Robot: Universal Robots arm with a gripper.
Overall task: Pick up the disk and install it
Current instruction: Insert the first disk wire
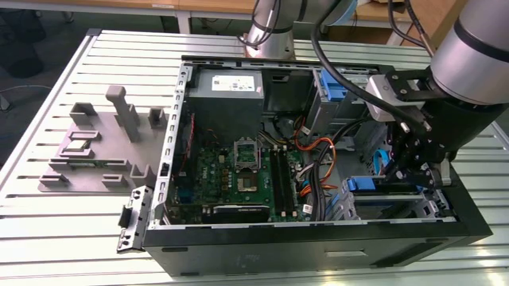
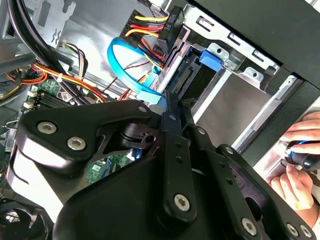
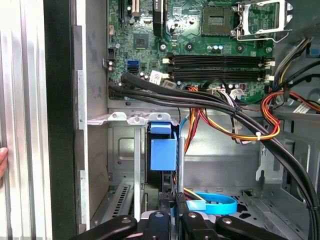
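The gripper [image 1: 413,176] is hanging inside the open computer case [image 1: 318,245], low over the drive cage [image 1: 350,205] at the case's front corner. In both wrist views its two black fingers are lying pressed together with hardly any gap between them [image 2: 170,102] [image 3: 172,196], and it is standing closed on something thin.

Straight ahead of the fingertips, the disk [image 3: 163,150] is sitting edge-on in a slot of the drive cage [image 3: 125,150], its bright blue carrier facing the gripper. In the second wrist view the disk [image 2: 211,56] is showing its blue tab at the cage's rim, with the fingertips pointing at its near edge; whether they are touching it cannot be told. In the exterior view the disk [image 1: 372,183] is lying just beside the gripper, toward the case's middle.

A flat blue cable [image 2: 120,55] is looping close by the fingers, and the same cable [image 3: 215,202] is curling along the case floor just beside the fingertips. Beyond the disk, a thick black cable bundle [image 3: 200,100] with red, yellow and orange wires is crossing the case, and past it the green motherboard [image 3: 210,30] is lying flat. Farther off, the grey power-supply box [image 1: 226,89] is sitting at the case's far end.

Outside the case wall, a person's hand [image 2: 300,165] is holding a dark object. Well away, a grey fixture tray [image 1: 104,143] is resting on the slatted table [image 1: 64,238].
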